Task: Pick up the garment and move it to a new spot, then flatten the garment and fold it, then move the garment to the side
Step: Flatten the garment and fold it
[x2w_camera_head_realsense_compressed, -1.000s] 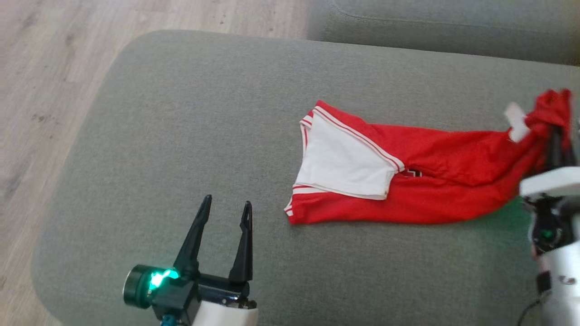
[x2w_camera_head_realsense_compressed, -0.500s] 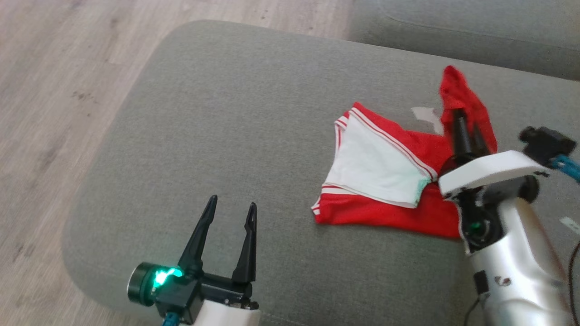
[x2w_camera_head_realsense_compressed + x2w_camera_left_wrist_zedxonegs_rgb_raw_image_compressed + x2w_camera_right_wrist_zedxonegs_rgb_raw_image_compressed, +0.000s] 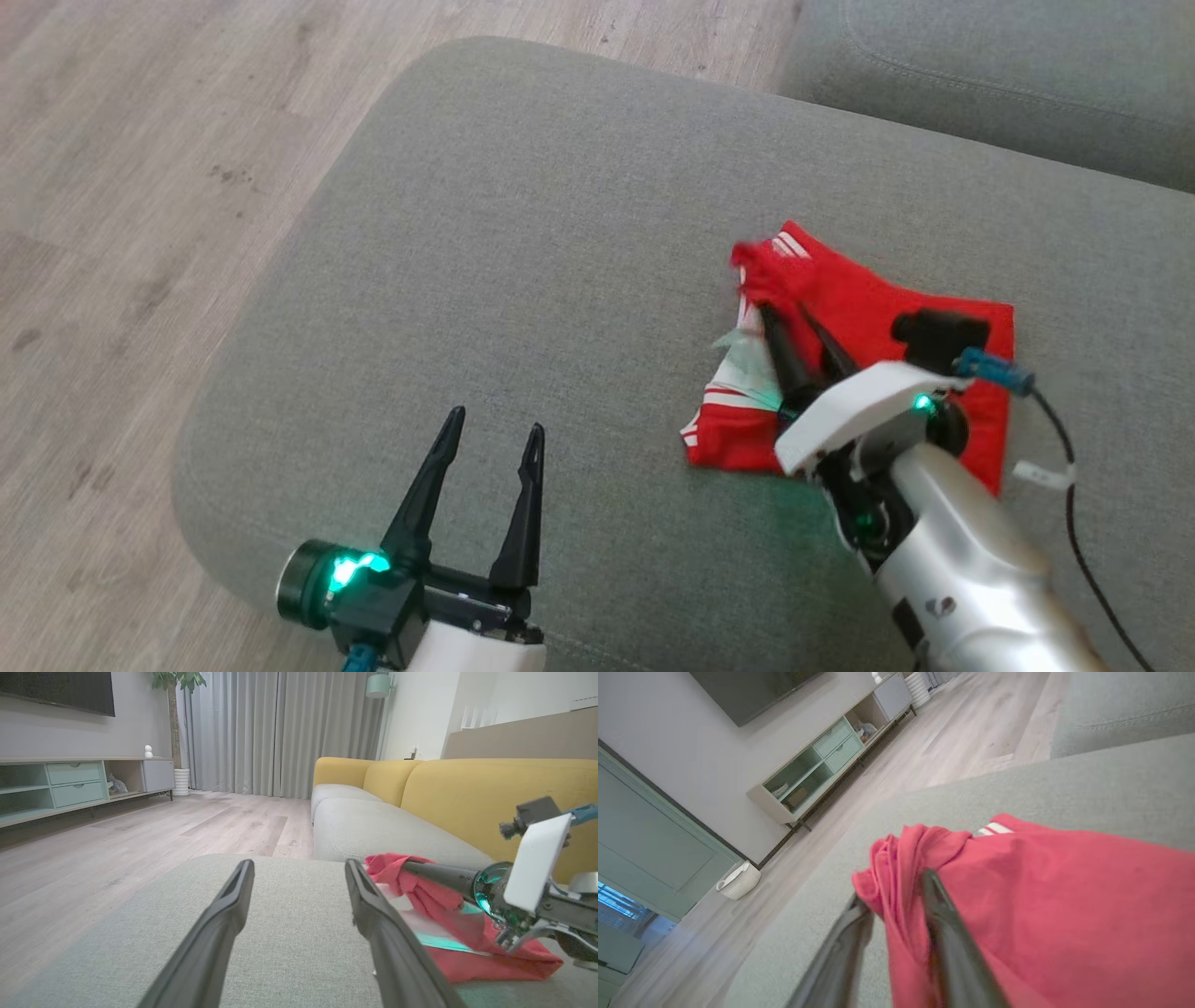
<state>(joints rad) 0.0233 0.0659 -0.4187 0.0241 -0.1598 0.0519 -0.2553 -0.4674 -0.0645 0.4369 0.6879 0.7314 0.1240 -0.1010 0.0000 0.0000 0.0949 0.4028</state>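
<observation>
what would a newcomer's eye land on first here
The red garment, doubled into a small heap on the grey cushion, right of centre in the head view. A bunched fold sits between the right gripper's parted fingers; the left gripper hangs open, lower left, away from it.

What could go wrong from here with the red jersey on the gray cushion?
1. A bunch of the garment sits between the right gripper's fingers; pulling away could snag it and drag the fold open.
2. The folded layer looks lumpy and crooked, with the white sleeve poking out underneath, so the fold may end uneven.
3. The left gripper is open and apart from the cloth, so nothing pins it.
</observation>
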